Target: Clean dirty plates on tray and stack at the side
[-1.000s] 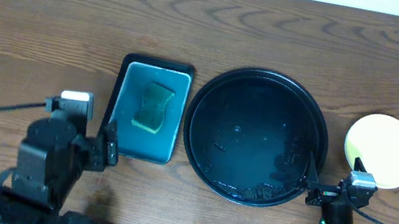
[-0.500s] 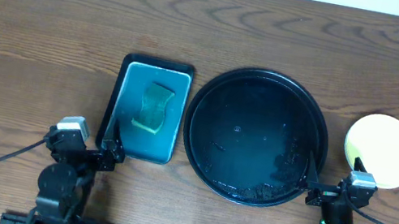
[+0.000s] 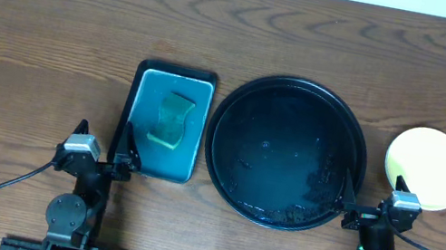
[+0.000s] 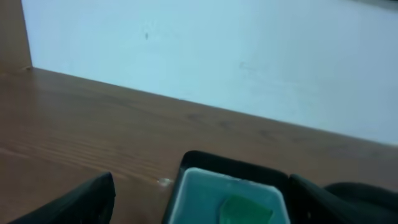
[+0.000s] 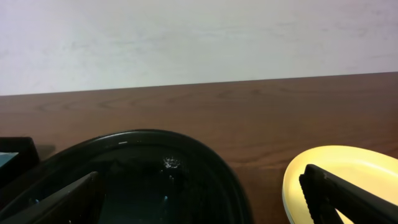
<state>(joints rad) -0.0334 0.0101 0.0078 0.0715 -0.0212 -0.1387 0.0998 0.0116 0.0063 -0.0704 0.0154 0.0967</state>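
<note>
The black tray (image 3: 228, 98) lies in the middle of the table with only water droplets on its floor. A pale yellow plate (image 3: 427, 166) rests on the wood to its right, off the tray; whether other plates lie under it I cannot tell. My left gripper (image 3: 100, 144) is open just left of the teal tray's near corner. My right gripper (image 3: 372, 194) is open between the black tray and the yellow plate. In the right wrist view the tray rim (image 5: 161, 134) and plate (image 5: 348, 163) flank the empty right gripper (image 5: 199, 177).
A rectangular teal tray (image 3: 183, 153) with a green sponge (image 3: 172, 119) sits left of the black tray. In the left wrist view the teal tray (image 4: 205, 186) and sponge (image 4: 245, 210) lie ahead of the empty left gripper (image 4: 200, 180). A white wall borders the far table edge.
My left arm has lowered beside the teal tray. The right arm, the tray and the plate have not moved.
</note>
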